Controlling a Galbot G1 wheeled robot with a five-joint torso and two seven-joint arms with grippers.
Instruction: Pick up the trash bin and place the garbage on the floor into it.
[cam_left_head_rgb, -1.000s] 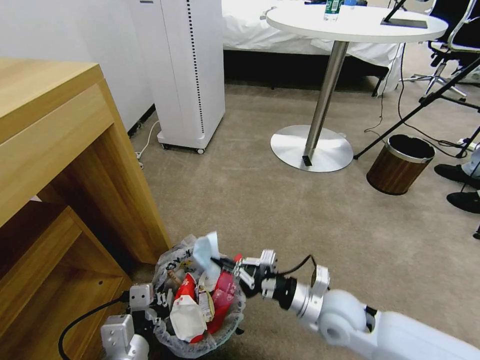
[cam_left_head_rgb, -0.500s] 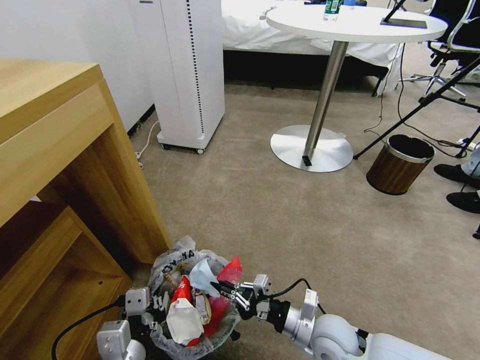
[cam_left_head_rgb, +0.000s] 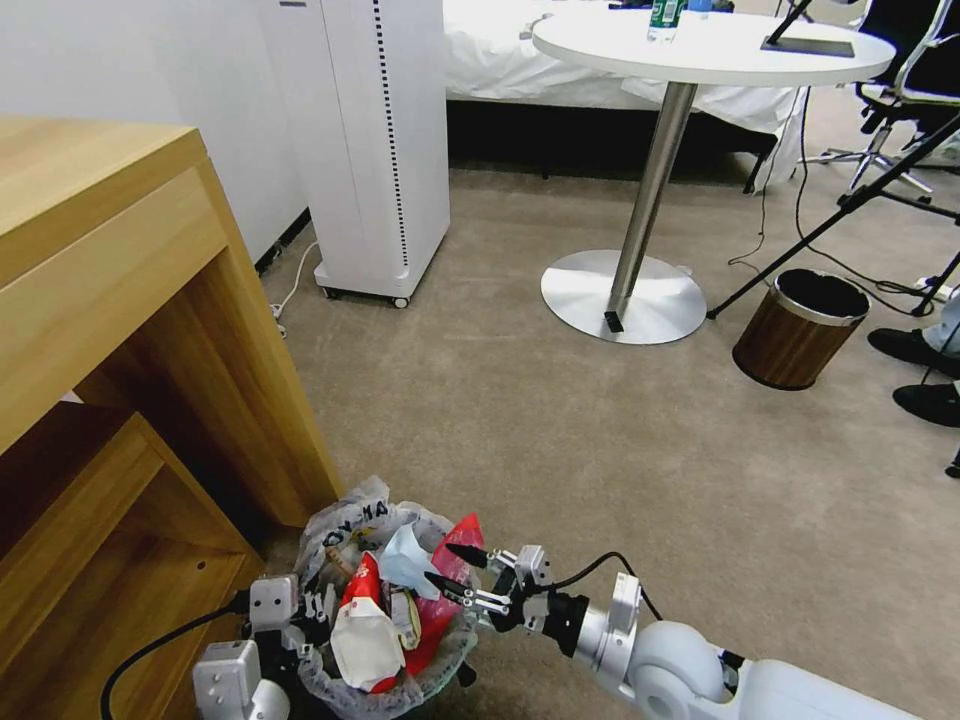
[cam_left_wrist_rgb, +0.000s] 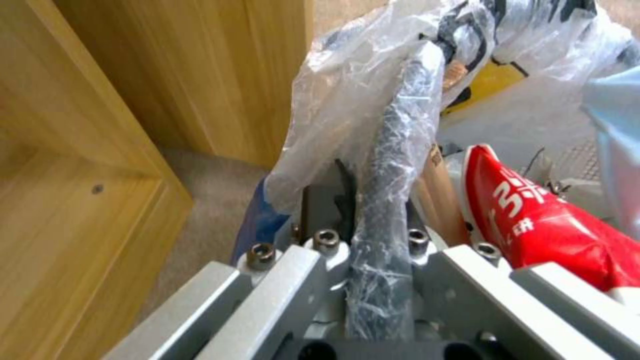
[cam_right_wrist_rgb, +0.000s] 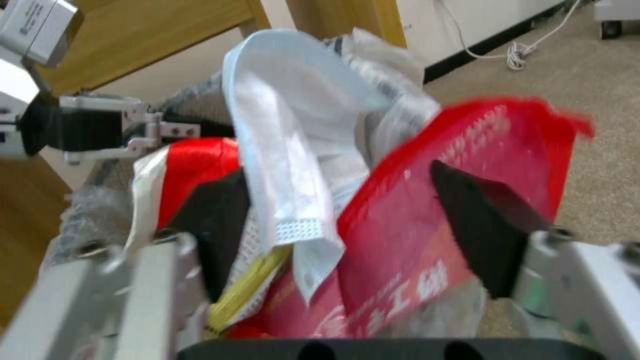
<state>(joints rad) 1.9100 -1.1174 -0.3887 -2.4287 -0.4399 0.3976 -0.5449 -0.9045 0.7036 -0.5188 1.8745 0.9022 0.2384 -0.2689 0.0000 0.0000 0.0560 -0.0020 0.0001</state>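
Observation:
The trash bin (cam_left_head_rgb: 345, 525), lined with a crinkly printed bag, stands on the beige floor (cam_left_head_rgb: 560, 440) by the wooden desk and is heaped with garbage. My left gripper (cam_left_head_rgb: 305, 612) is shut on its dark rim (cam_left_wrist_rgb: 400, 150), one finger inside and one outside. My right gripper (cam_left_head_rgb: 450, 567) hovers open at the bin's other side. Between its black pads (cam_right_wrist_rgb: 480, 220) lie a pale blue-white face mask and a red packet (cam_right_wrist_rgb: 427, 200), both resting in the bin. Another red packet (cam_left_wrist_rgb: 547, 220) lies near the left fingers.
A wooden desk (cam_left_head_rgb: 120, 330) rises close on the left. Farther off stand a white appliance on wheels (cam_left_head_rgb: 385, 150), a round table's metal base (cam_left_head_rgb: 620, 295), a brown wood-grain bin (cam_left_head_rgb: 800, 330) and tripod legs with cables. Open carpet lies ahead.
My right gripper came down over the bin with the pale face mask and its fingers spread apart; the mask now rests on the heap. The bin sits slightly lower in the picture.

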